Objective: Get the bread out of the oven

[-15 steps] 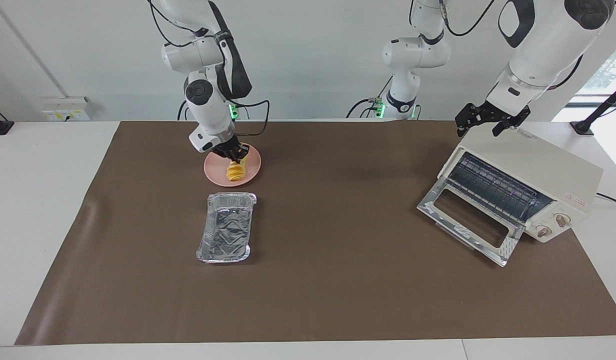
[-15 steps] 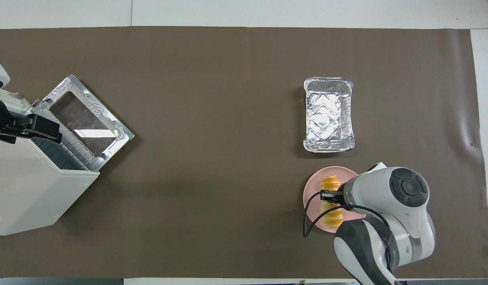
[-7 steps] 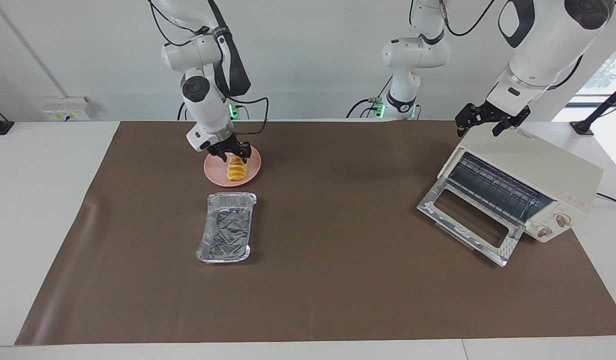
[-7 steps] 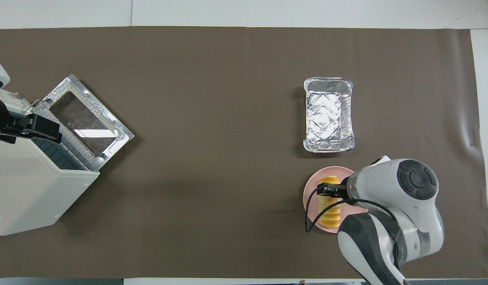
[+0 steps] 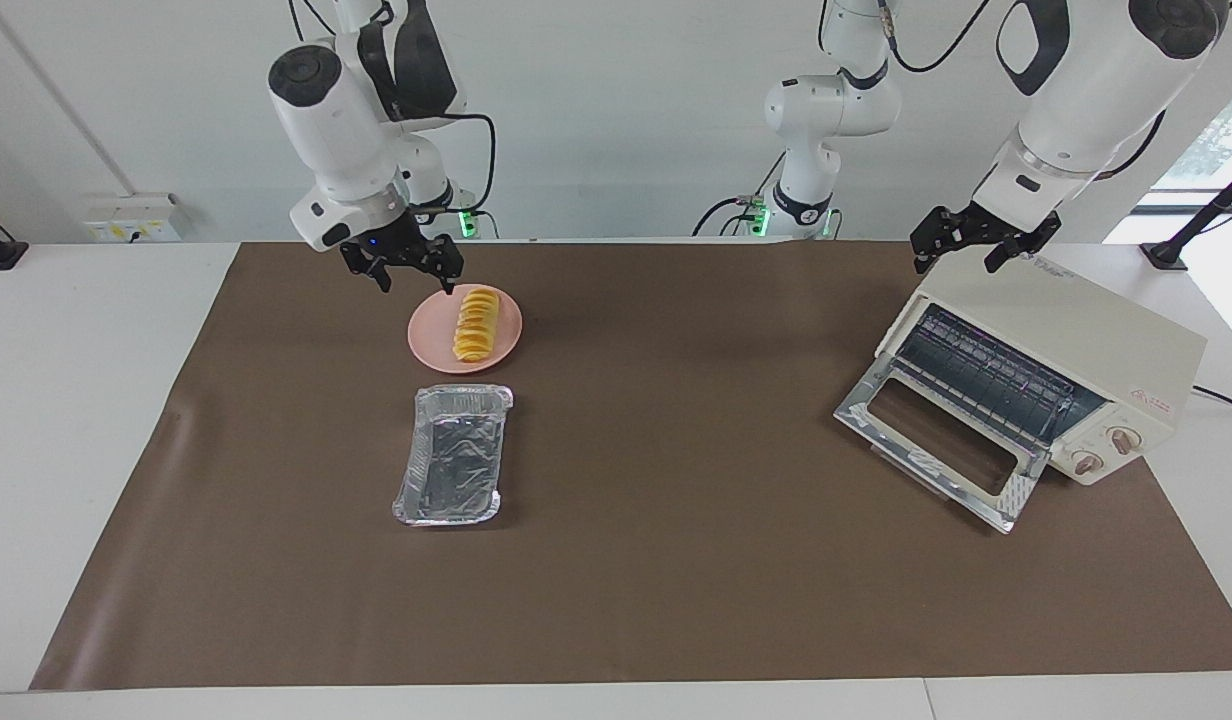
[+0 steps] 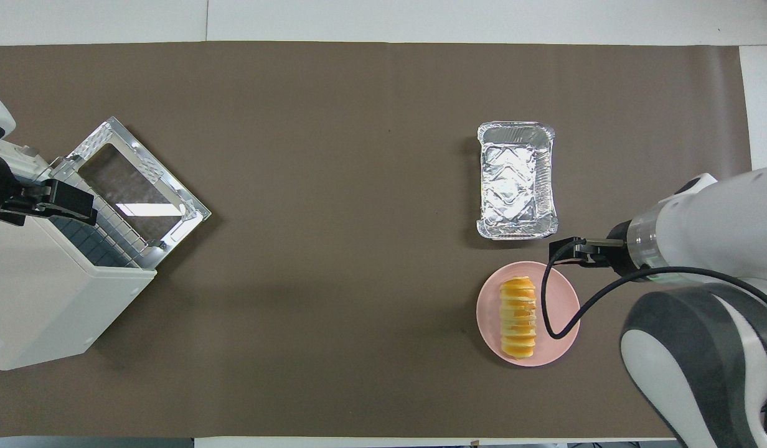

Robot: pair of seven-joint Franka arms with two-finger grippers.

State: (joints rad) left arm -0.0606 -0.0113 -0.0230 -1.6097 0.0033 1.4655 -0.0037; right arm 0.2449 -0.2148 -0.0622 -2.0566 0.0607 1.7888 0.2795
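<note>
The bread point(image 5: 474, 323) lies flat on the pink plate point(image 5: 421, 338), free of any gripper; it also shows in the overhead view point(image 6: 518, 317) on the plate point(image 6: 561, 305). My right gripper point(image 5: 413, 278) is open and empty, raised in the air beside the plate, toward the right arm's end of the table point(image 6: 567, 252). The oven point(image 5: 1076, 340) stands at the left arm's end with its glass door point(image 5: 936, 440) folded down and its wire rack point(image 5: 986, 375) bare. My left gripper point(image 5: 961, 250) hangs open over the oven's top edge and waits point(image 6: 50, 202).
An empty silver foil tray point(image 5: 451, 455) lies just farther from the robots than the plate point(image 6: 516, 180). A brown mat point(image 5: 676, 560) covers the table. The left arm's base point(image 5: 821, 110) stands at the back.
My right gripper opened and let go of the bread on the plate, then rose and swung toward the right arm's end of the table. The left arm has not moved.
</note>
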